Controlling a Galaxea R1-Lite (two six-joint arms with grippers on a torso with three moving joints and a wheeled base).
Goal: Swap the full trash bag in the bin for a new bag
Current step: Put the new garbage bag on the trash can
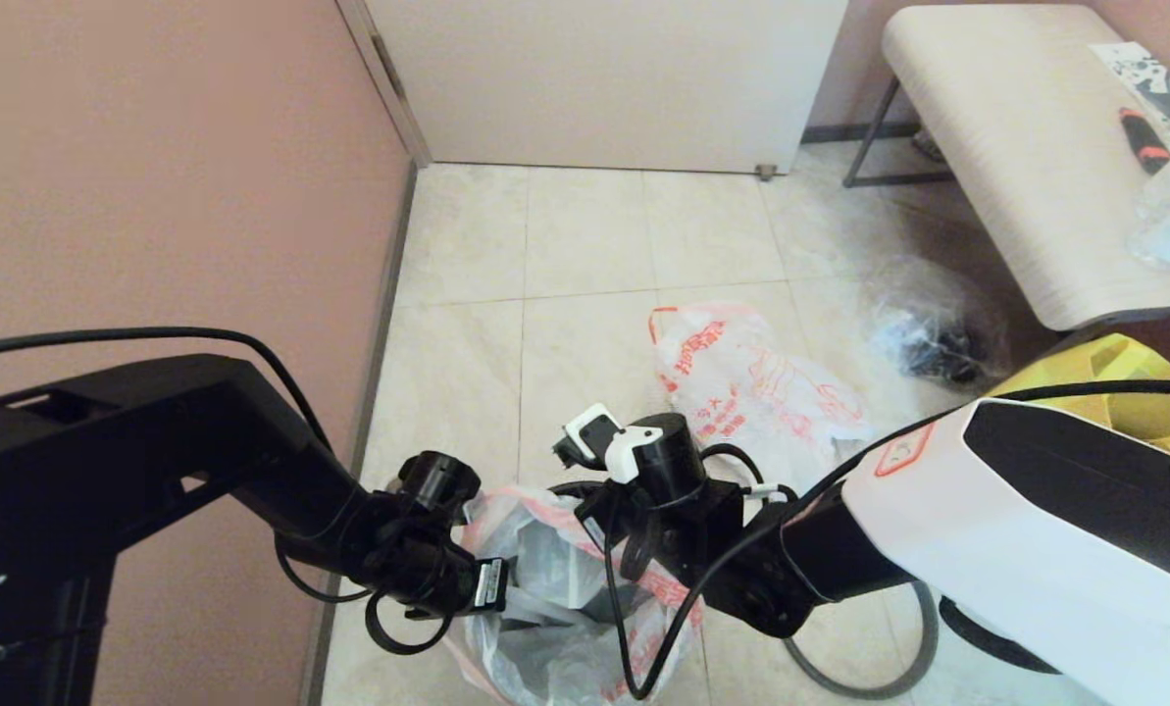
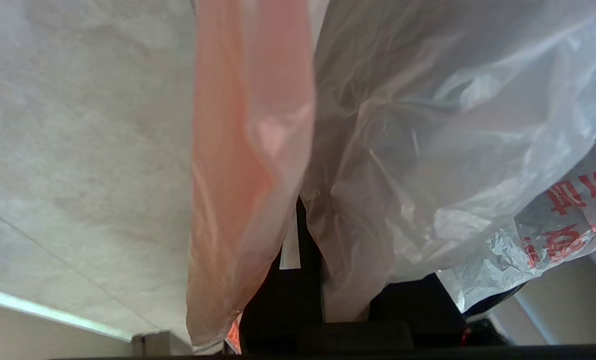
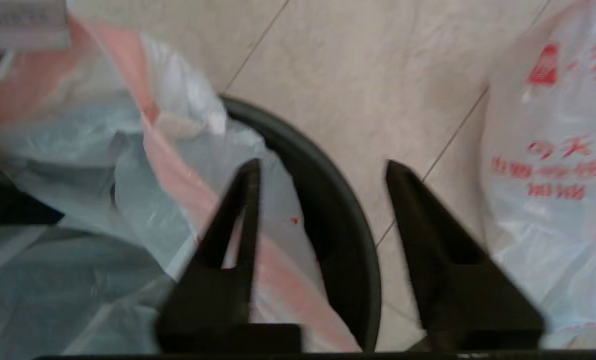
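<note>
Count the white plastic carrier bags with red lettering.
2. The new bag sits in the bin between both arms; the full trash bag lies on the floor beyond it. None seems hidden.

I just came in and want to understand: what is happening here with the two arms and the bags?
The robot is lining the small round black plastic bin with the thin white plastic bag with orange-red handles. The left gripper is in the plastic at the bag's mouth. The right gripper hangs open across the bin's rim. The bulgy white bag with the red square logo lies on the floor beyond the bin.
</note>
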